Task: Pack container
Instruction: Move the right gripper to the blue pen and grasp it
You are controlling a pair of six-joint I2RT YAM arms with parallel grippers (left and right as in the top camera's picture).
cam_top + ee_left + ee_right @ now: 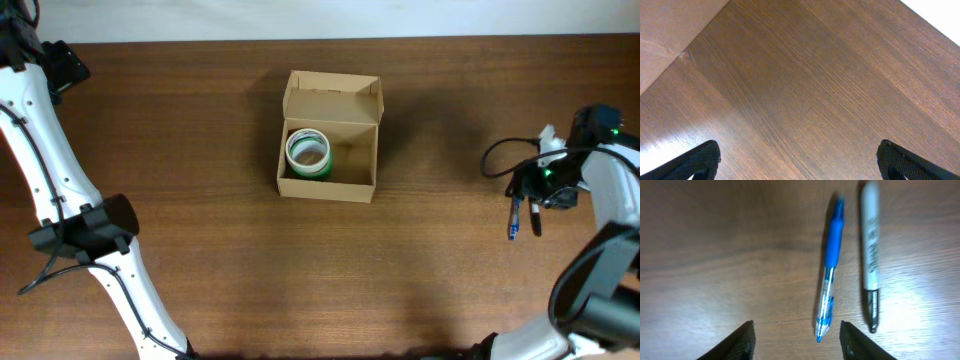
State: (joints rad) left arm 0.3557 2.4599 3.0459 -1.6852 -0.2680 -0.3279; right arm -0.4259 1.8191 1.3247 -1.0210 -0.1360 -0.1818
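So the cardboard box (326,189) is sitting pretty much midway across the wooden table (200,250), in its far half, lid flap folded open toward the far side. Inside it there's one roll of green and white tape (308,152), lying flat and tucked into the left half, and the right half of the box floor is bare cardboard.

Way off to the right, well apart from the box, a blue pen (830,265) and a grey marker (870,255) lie side by side on the table. They're roughly parallel, pen on the left, close together but not touching.

The right gripper (796,340) hangs over that spot. Its fingers are apart with nothing clamped between them, and the near end of the pen sits just ahead of the gap.

The left gripper (800,162) is at the far left of the table, nowhere near the box. Its fingers are spread wide over bare wood and it's holding nothing. There's a tan patch in the corner of its wrist view, but I can't tell what it is.
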